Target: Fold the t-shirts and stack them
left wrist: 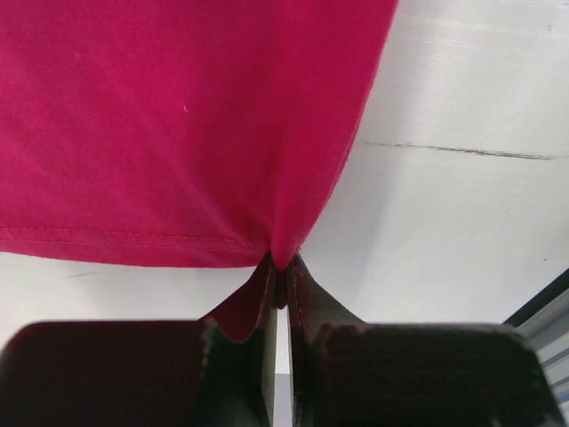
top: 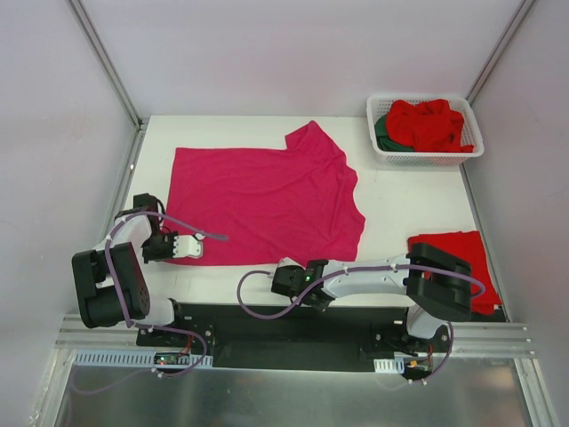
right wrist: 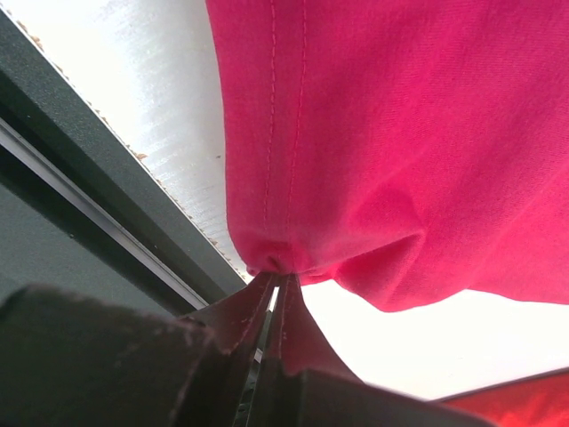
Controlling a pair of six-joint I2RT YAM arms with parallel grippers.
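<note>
A magenta-pink t-shirt [top: 258, 196] lies spread flat on the white table. My left gripper [top: 194, 247] sits at its near left corner. In the left wrist view the left gripper [left wrist: 283, 267] is shut on a pinch of the t-shirt's hem [left wrist: 178, 124]. My right gripper [top: 284, 276] is at the shirt's near edge, toward the middle. In the right wrist view the right gripper [right wrist: 277, 280] is shut on a bunched bit of the stitched hem [right wrist: 400, 133], which is lifted slightly off the table.
A red t-shirt [top: 480, 267] lies at the near right, partly under the right arm. A white slotted basket [top: 382, 153] at the back right holds a red shirt [top: 431, 124] and a dark green one [top: 382, 132]. The table's black front rail [right wrist: 80, 222] runs close on the near side of the right gripper.
</note>
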